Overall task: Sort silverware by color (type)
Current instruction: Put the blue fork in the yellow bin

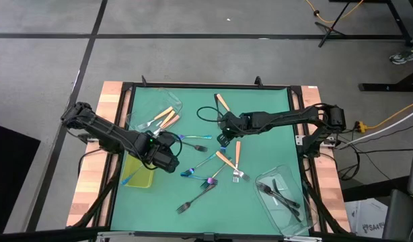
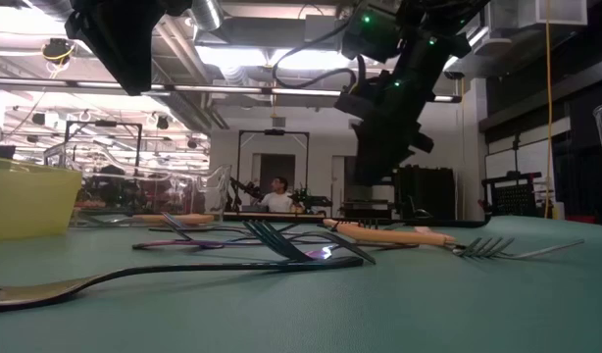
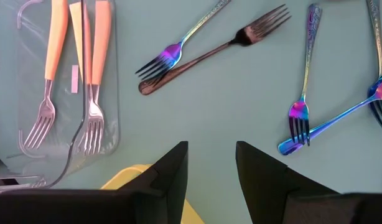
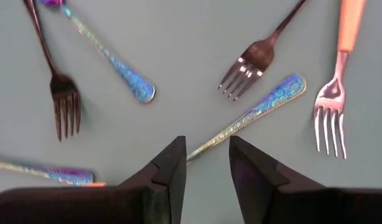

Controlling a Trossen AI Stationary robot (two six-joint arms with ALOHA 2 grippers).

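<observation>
From above, the green mat [image 1: 253,121] carries forks scattered around its middle. The left gripper [image 1: 171,153] sits left of centre, just beside the yellow-green tray [image 1: 140,176] at lower left. The right gripper [image 1: 223,134] hangs near the middle, above an iridescent fork [image 1: 237,156]. A clear tub [image 1: 156,115] at upper left holds orange-handled forks; another tub [image 1: 287,195] at lower right holds dark ones.

At table height, a dark fork [image 2: 134,279] lies across the foreground, and the yellow-green tray shows at the left edge (a person sits far back in the room).

In the left wrist view, the fingers [image 3: 169,171] stand apart with nothing between them; an iridescent fork [image 3: 178,45] crosses a dark one [image 3: 222,46] in the upper middle.

In the right wrist view, the fingers [image 4: 169,168] stand narrowly parted and empty, over an iridescent handle [image 4: 253,112] at centre right.
</observation>
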